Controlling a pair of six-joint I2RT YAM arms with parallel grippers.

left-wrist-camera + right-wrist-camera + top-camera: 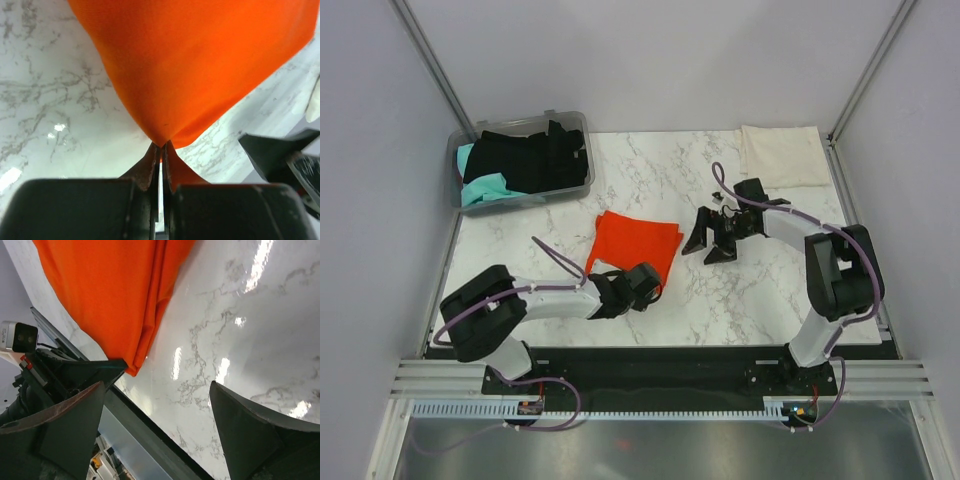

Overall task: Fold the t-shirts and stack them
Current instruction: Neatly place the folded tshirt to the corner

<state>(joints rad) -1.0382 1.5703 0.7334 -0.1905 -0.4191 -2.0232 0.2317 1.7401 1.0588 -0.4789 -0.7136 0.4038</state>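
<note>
**Top view.** Folded orange-red t-shirt (636, 243) flat on the marbled bench (760, 300), roughly at centre, between the two arms. Left arm (555, 300) stretched low across the near left part of the bench, wrist at the near edge of the shirt. Right arm (835, 270) bent in from the right side, wrist over bare bench just right of the shirt.

**Left wrist view.** Left jaws pressed together, pinching the near edge of the orange-red t-shirt (200, 65). Cloth gathered to a narrow point between the two fingers (147, 167), fanning out wide beyond them over the marble.

**Right wrist view.** Right jaws spread wide, holding nothing and apart from the cloth. Two dark fingers (65, 435) at the lower corners of the frame, bare marble between them. Layered, folded edge of the orange-red t-shirt (110, 295) up and to the left of the gap.

**Far side of the bench, top view.** Cream-white t-shirt (782, 155) folded at the far right corner, well apart from both arms. Clear grey bin (590, 150) at the far left corner, holding a crumpled black t-shirt (535, 155), with a teal t-shirt (485, 188) at its near left side, partly under the black one.
</note>
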